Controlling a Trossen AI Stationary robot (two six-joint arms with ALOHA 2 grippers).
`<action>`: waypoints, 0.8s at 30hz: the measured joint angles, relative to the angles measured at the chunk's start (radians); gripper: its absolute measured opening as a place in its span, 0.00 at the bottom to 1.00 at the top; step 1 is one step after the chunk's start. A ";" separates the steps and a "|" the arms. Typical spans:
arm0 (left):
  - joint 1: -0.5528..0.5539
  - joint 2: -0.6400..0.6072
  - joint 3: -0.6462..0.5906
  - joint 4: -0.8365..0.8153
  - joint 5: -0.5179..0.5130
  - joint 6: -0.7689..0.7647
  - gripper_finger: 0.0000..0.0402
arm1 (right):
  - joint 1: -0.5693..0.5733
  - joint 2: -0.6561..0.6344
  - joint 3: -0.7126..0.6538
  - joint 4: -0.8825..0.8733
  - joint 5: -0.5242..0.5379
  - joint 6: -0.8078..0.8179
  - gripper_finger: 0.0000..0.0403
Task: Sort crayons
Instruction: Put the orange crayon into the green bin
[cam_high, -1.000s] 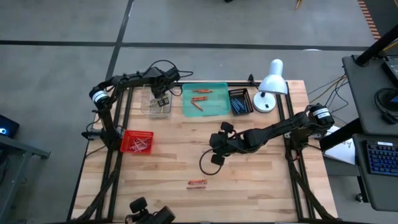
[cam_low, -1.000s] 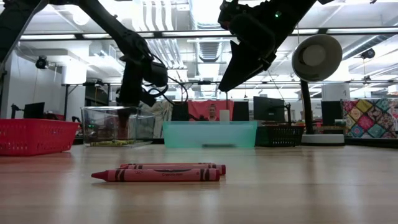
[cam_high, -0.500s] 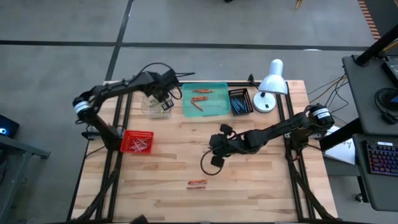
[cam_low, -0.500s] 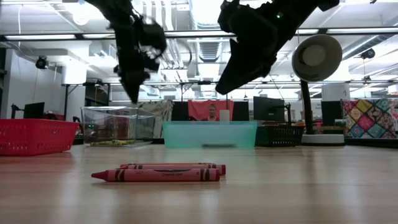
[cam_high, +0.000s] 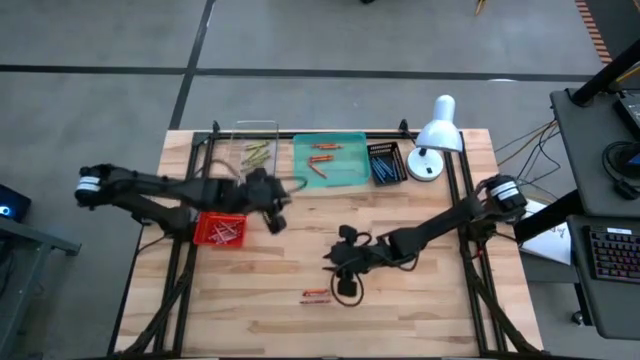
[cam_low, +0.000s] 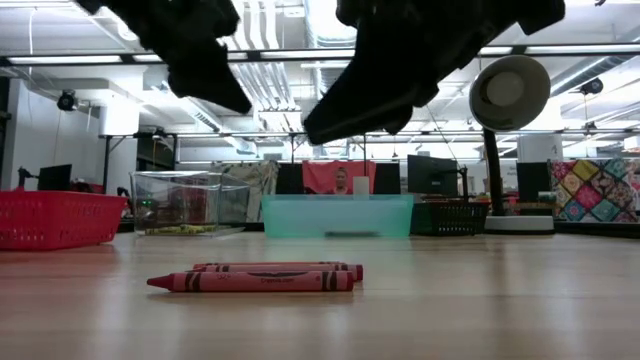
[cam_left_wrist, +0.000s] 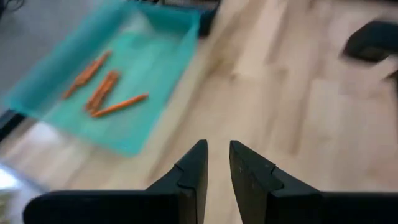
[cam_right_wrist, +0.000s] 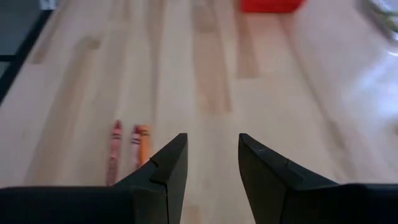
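Three loose crayons (cam_high: 317, 294), two red and one orange, lie flat side by side on the wooden table near its front; they also show in the low view (cam_low: 265, 277) and the right wrist view (cam_right_wrist: 127, 149). My right gripper (cam_high: 343, 286) hangs open and empty just right of them, above the table (cam_right_wrist: 213, 149). My left gripper (cam_high: 276, 220) hovers over the table's middle left, fingers a narrow gap apart with nothing between them (cam_left_wrist: 218, 149). Orange crayons lie in the teal tray (cam_high: 345, 175), which also shows in the left wrist view (cam_left_wrist: 99, 93).
A clear box (cam_high: 255, 152) holds yellow-green crayons at the far left. A black basket (cam_high: 386, 162) holds blue crayons, beside a white desk lamp (cam_high: 435, 135). A red mesh basket (cam_high: 220, 228) stands at the left, close to my left arm. Bare wood lies at the near right.
My left gripper has risen out of the clear box and swung toward the table's near edge, to the middle left. My right gripper has moved toward the near edge and down toward the loose crayons. The crayons have stayed put.
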 joint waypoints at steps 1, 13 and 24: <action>-0.038 -0.009 -0.028 0.046 -0.021 -0.021 0.12 | 0.008 0.015 0.003 0.025 0.000 -0.008 0.32; -0.320 0.000 -0.149 0.300 -0.167 -0.177 0.12 | 0.050 0.152 0.036 0.101 -0.007 -0.026 0.32; -0.357 0.044 -0.096 0.321 -0.168 -0.158 0.12 | 0.096 0.202 0.033 0.084 -0.046 0.036 0.32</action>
